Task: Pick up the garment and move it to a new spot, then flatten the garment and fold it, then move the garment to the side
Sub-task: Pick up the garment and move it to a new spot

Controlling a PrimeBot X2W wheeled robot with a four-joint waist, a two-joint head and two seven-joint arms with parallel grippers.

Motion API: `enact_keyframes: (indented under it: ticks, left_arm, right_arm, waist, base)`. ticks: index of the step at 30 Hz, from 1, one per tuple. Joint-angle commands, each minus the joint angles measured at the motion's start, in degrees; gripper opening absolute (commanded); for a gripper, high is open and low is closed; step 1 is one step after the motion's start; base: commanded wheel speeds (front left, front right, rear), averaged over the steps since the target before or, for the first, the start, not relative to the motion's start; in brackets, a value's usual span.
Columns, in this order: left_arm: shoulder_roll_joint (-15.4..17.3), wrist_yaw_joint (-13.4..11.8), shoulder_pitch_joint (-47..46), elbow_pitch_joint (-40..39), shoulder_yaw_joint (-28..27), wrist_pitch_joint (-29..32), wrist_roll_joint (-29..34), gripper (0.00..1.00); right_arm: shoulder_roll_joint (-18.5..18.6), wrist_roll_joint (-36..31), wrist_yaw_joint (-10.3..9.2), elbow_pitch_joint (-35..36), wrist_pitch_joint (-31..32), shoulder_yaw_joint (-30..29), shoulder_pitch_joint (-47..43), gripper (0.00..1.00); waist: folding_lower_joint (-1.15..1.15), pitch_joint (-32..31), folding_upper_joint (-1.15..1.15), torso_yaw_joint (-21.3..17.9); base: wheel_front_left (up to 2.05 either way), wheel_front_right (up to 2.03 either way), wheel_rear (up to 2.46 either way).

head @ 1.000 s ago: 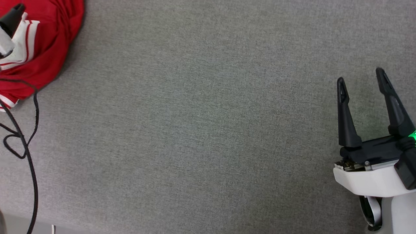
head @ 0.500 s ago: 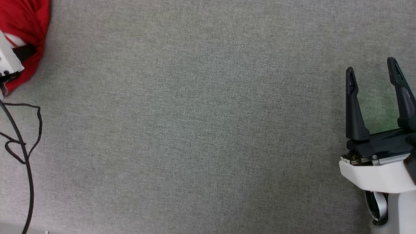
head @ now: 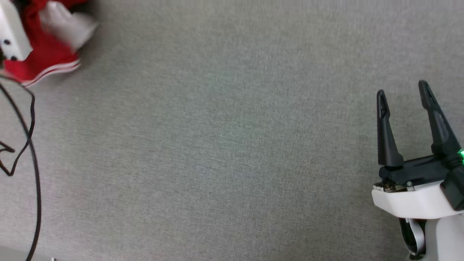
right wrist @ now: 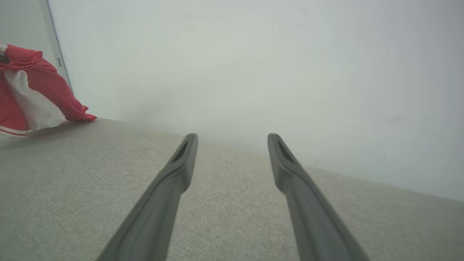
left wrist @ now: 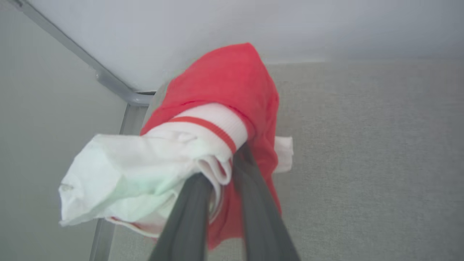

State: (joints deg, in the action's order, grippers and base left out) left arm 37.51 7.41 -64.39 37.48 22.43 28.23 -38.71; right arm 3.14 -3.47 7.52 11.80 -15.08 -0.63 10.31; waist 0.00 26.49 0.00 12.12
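Observation:
The garment (left wrist: 224, 83), red with white sleeves and red-white striped trim, hangs bunched from my left gripper (left wrist: 223, 165). Both dark fingers are shut on a fold of its white striped cuff, and most of the cloth droops to the left and beyond the fingertips. In the head view the garment (head: 47, 54) is a blurred red and white bundle at the top left, beside the left arm's white housing (head: 11, 34). My right gripper (head: 402, 90) stands open and empty at the lower right, far from the cloth. Its wrist view has the right gripper (right wrist: 233, 138) above bare table, with the garment (right wrist: 43, 87) at far left.
A grey fabric-covered table (head: 217, 145) spreads across the head view. A loose black cable (head: 30, 145) loops down its left side. A pale wall (right wrist: 253, 54) stands behind the table, and a grey metal frame bar (left wrist: 108, 79) runs past the table's corner.
My left gripper has shut on the garment's cuff and lifted the bundle off the table; the cloth is blurred from motion. The head view has barely shifted. The right gripper stays open.

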Motion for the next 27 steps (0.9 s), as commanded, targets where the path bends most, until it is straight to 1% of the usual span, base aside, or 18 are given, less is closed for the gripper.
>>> enact_keyframes:
  ticks: [1,3,6,10,16,20,27]
  left_arm:
    - [0.0,0.0,-1.0,-1.3,1.6,-1.3,0.1,0.00]
    - [-0.2,0.0,-1.7,-2.2,2.7,-2.0,0.4,0.00]
    - [-1.1,0.0,-2.9,-4.9,6.0,-4.1,1.3,0.00]
    - [-2.6,0.0,-4.0,-8.6,10.8,-5.9,2.0,0.00]
    - [-7.0,0.0,-5.7,-13.8,17.6,-6.9,2.9,0.00]
    - [-10.9,0.0,-6.5,-16.3,22.2,-7.6,2.8,0.00]
    - [-16.4,0.0,-4.6,-18.6,32.7,-9.4,1.8,0.00]
  right_arm:
    - [-0.2,0.4,-0.06,-0.4,-0.1,0.0,-0.9,1.00]
    - [-0.3,0.5,-0.05,-0.5,-0.1,0.0,-1.3,1.00]
    - [-0.3,1.7,-0.06,-1.0,-0.1,-0.2,-1.9,1.00]
    - [-0.3,3.5,-0.06,-1.5,-0.1,-0.4,-2.9,1.00]
    - [-0.3,5.5,-0.05,-2.0,-0.1,-0.9,-3.5,1.00]
    - [-0.3,6.5,-0.06,-2.0,-0.1,-1.2,-3.2,1.00]
    - [-0.3,8.0,-0.06,-2.1,-0.1,-1.9,-2.7,1.00]
  waist:
    - [0.00,-3.4,0.00,0.4]
    - [0.00,-4.1,0.00,0.3]
    - [0.00,-6.3,0.00,-0.3]
    - [0.00,-8.7,0.00,-2.1]
    - [0.00,-10.8,0.00,-6.2]
    - [0.00,-10.9,0.00,-9.4]
    - [0.00,-10.2,0.00,-13.9]
  base:
    - [0.00,0.00,0.00]
    - [0.00,0.00,0.00]
    - [0.00,0.00,0.00]
    - [0.00,0.00,0.00]
    - [0.00,0.00,0.00]
    - [0.00,0.00,0.00]
    - [0.00,0.00,0.00]
